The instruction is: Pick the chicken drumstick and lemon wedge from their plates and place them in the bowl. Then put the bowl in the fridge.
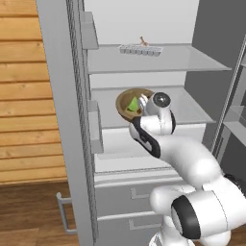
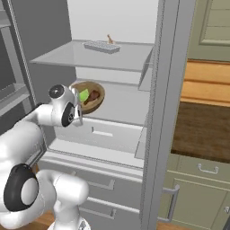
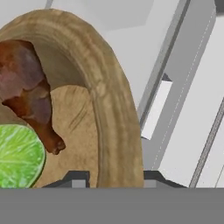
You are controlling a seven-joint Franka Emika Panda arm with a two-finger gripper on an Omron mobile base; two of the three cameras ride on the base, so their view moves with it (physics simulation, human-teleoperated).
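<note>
The white arm is reaching forward and upward from its base, with the elbow bent and the dark joints showing along its length. The wrist is turning the hand toward the front. The gripper [image 3: 111, 177] is closing its two fingers on the rim of the bowl [image 3: 113, 109]; one finger is sitting inside the rim and the other one outside, so the rim is passing between them.
</note>
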